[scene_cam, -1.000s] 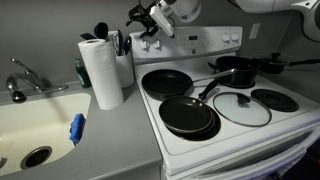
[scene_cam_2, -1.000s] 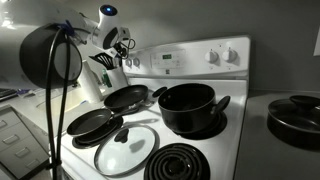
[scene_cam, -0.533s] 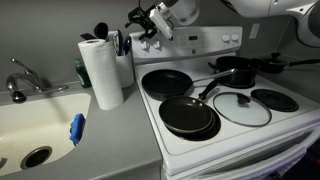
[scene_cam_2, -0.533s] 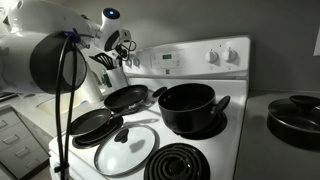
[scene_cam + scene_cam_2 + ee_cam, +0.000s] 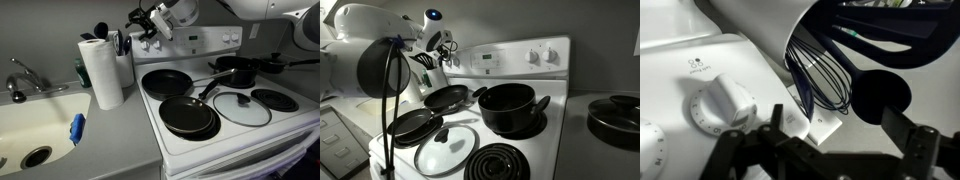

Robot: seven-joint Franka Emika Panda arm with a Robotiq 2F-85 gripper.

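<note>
My gripper (image 5: 136, 24) hangs open and empty at the back left of the white stove (image 5: 260, 135), right beside a white utensil holder (image 5: 124, 66). In the wrist view the open gripper (image 5: 830, 152) faces the holder (image 5: 760, 25), which holds a wire whisk (image 5: 820, 80), a black spoon (image 5: 880, 95) and other dark utensils. The black fingers (image 5: 912, 140) stand wide apart with nothing between them. A stove knob (image 5: 718, 103) is just to the left. The gripper (image 5: 442, 44) also shows above the utensils (image 5: 423, 61) in an exterior view.
A paper towel roll (image 5: 101, 72) stands in front of the holder. Two black frying pans (image 5: 165, 82) (image 5: 188, 116), a glass lid (image 5: 241, 107) and a black pot (image 5: 507, 105) sit on the burners. A sink (image 5: 35, 125) with a faucet is at the left. The arm's body (image 5: 370, 60) fills the near left.
The gripper has barely shifted by the utensil holder and stays open. The arm's body has swung a little in the near left of an exterior view.
</note>
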